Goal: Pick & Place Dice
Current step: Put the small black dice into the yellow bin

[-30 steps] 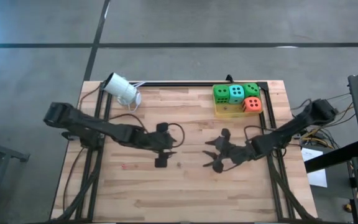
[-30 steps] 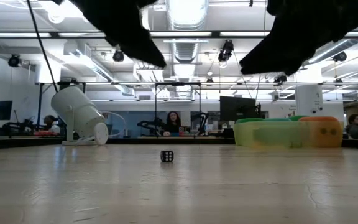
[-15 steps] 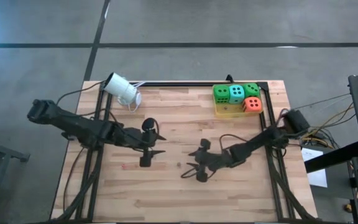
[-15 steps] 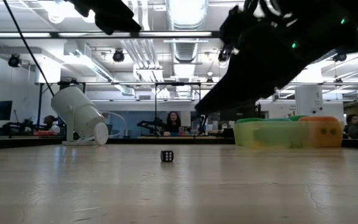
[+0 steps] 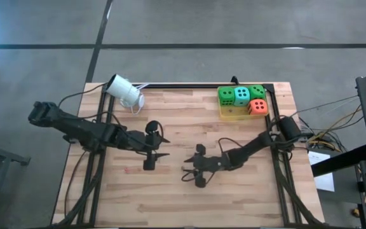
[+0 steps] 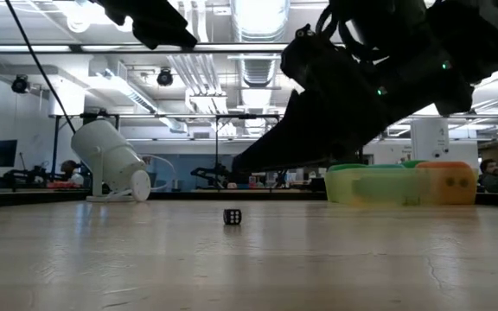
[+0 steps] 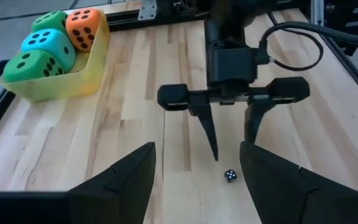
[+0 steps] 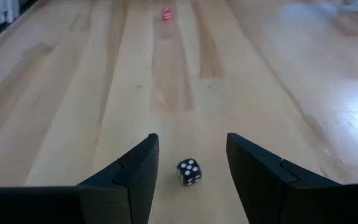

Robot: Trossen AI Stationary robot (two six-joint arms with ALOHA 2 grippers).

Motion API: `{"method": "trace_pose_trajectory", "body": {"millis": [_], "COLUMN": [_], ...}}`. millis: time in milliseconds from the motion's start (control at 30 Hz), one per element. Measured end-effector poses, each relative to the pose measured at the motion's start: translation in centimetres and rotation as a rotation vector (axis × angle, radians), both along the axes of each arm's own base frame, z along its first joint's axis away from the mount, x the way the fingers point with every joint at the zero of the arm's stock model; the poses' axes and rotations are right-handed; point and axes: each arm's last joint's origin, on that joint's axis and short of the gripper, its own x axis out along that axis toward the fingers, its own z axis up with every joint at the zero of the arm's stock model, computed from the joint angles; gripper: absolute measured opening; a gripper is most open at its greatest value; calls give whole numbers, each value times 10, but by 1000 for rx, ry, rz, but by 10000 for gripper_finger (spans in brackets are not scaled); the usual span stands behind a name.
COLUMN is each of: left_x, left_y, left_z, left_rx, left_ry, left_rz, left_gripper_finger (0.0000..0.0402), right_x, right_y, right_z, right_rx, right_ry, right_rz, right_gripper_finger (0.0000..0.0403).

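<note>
Four big dice, two green (image 5: 226, 95), one teal (image 5: 241, 95) and one orange (image 5: 257, 107), sit in a yellow tray (image 5: 232, 114) at the far right. A tiny black die (image 8: 189, 172) lies on the bare wood mid-table. My right gripper (image 8: 191, 143) hangs open just above it, slanting down, one finger on each side of the die and apart from it. From across the table, my left gripper (image 5: 165, 147) stands open and raised, facing my right gripper (image 7: 232, 149). A tiny red die (image 8: 166, 13) lies farther toward the left edge.
A white cylindrical camera (image 5: 126, 92) lies at the far left corner. Dark frame rails (image 5: 189, 85) run along the table's far edge and both sides. Bare wood stretches between the grippers and the near edge.
My right gripper has swung toward the table's left and sunk low, ending over the black die with its fingers astride it. My left gripper has drawn back toward the left edge and risen, then kept still. The dice have not moved.
</note>
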Motion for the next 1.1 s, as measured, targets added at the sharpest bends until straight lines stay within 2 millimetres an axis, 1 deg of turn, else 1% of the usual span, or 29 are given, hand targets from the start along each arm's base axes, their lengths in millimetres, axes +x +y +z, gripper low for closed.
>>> {"method": "trace_pose_trajectory", "body": {"millis": [167,333,433,633,767,867,1100], "left_x": [0,0,0,0,0,0,0], "left_y": [0,0,0,0,0,0,0], "left_z": [0,0,0,0,0,0,0], "left_rx": [0,0,0,0,0,0,-1], "left_ry": [-3,-5,-4,-4,-4,-4,-4], "left_rz": [1,3,3,3,3,3,3], "left_gripper_finger": [234,235,236,234,235,236,234], "right_x": [6,9,10,9,10,11,13], "right_y": [4,-5,-10,-12,-13,-18,-29], "right_z": [-6,-14,-13,-6,-6,-9,-9], "right_rx": [-34,-30,-19,-24,-25,-14,-49], "right_ry": [22,48,46,31,36,45,39], "right_rz": [96,95,111,184,208,257,264], "right_gripper_finger": [185,185,185,185,185,185,185]}}
